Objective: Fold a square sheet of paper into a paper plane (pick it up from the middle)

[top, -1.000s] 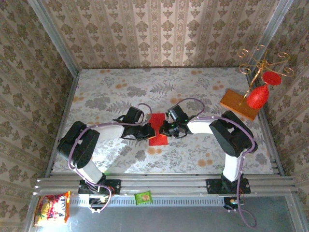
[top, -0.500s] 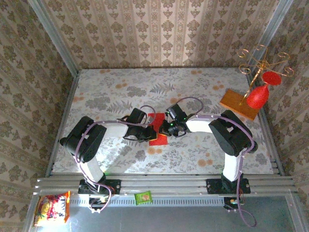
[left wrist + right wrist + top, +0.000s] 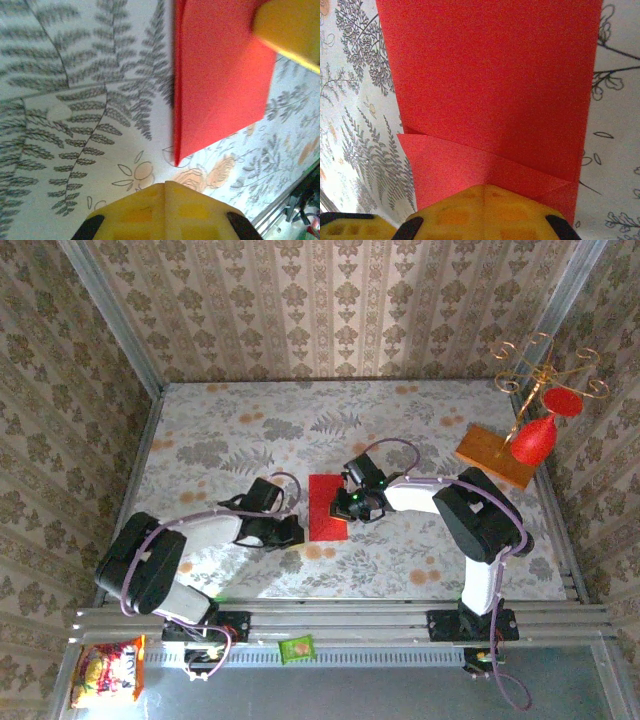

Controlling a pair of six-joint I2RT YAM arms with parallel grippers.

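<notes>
Table (image 3: 220, 430): one red sheet (image 3: 327, 507), one left pincer (image 3: 296, 532), one right pincer (image 3: 344, 508).

Three walls (image 3: 340, 310) stand round me, all papered in the same beige and brown damask stripe, with grey metal posts (image 3: 110, 315) in the far corners. My table (image 3: 230, 420) wears a pale cloth of grey ferns and orange flowers (brightest along its near edge). Far right on it lies a wooden board (image 3: 490, 455), by a gold wire stand (image 3: 545, 365) hung with a red ornament (image 3: 535, 440). An aluminium rail (image 3: 340, 620) runs along the near edge. Below it lie a green packet (image 3: 296, 648) and, at the left, a snack bag (image 3: 105, 670).
</notes>
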